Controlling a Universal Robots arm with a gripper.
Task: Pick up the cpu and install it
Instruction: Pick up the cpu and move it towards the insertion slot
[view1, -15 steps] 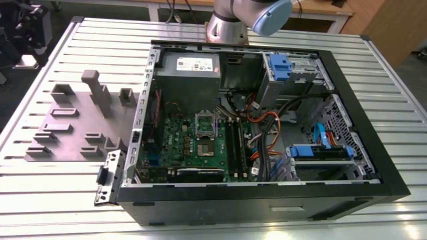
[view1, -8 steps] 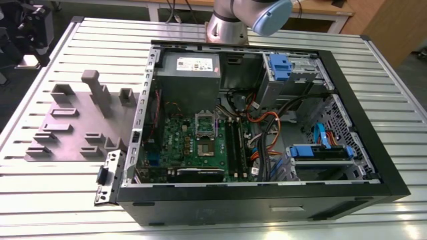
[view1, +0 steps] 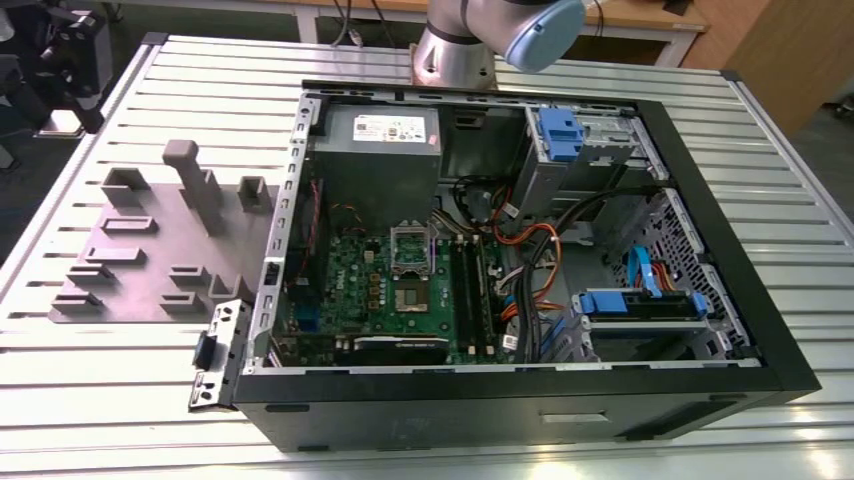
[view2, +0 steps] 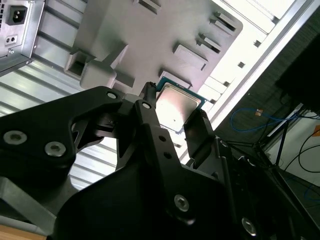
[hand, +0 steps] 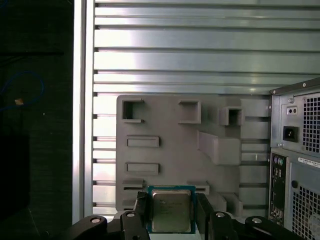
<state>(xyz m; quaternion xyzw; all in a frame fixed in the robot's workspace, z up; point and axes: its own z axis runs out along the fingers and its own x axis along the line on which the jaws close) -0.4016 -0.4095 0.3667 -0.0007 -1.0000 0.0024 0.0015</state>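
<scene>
The cpu (hand: 171, 212) is a thin square chip with a pale silver top and a green rim. In both wrist views it sits between the two black fingers of my gripper (hand: 171, 200), which is shut on its opposite edges. The cpu (view2: 176, 104) and gripper (view2: 175, 109) hang well above the grey fixture plate (hand: 170, 150), which has raised blocks. In the exterior view, the open computer case (view1: 747, 330) holds the green motherboard (view1: 387, 300) with a silver bracket frame (view1: 411, 245) near its middle.
The grey fixture plate (view1: 147, 270) lies on the slatted metal table (view1: 107, 400) at the exterior view's left of the case. The arm's base (view1: 454, 55) stands behind the case. Cables (view1: 534, 260) and blue drive bays (view1: 641, 305) fill the case's right half.
</scene>
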